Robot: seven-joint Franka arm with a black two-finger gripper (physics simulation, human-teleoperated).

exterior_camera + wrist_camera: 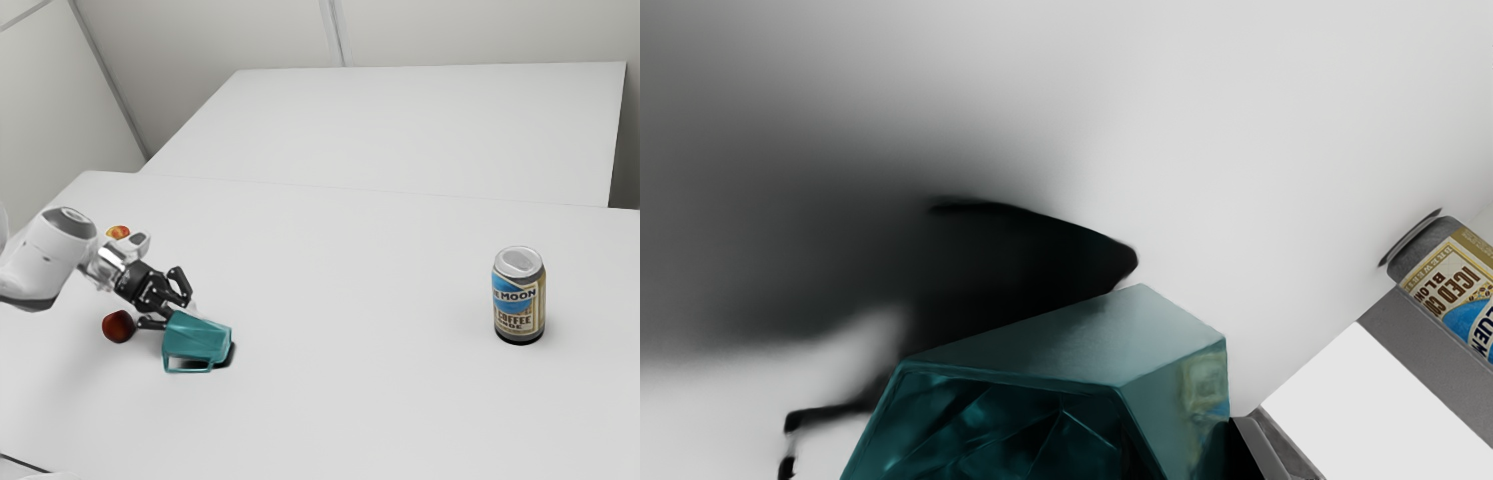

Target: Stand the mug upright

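Note:
The teal mug [197, 340] lies tipped at the exterior view's lower left, its handle low and toward the camera there. My gripper [178, 308] is right against the mug, on the exterior view's left side of it. In the wrist view the mug [1066, 347] is close to the camera with its dark, hollow-looking end facing me, and part of the gripper [1260, 440] sits beside it. The mug hides where the two meet, so its hold on the mug cannot be judged.
A can [519, 297] stands upright toward the exterior view's right; the can [1450, 287] also appears past the gripper. A dark red round item [118, 326] and an orange-red one [118, 232] lie near the arm on the white table [360, 400].

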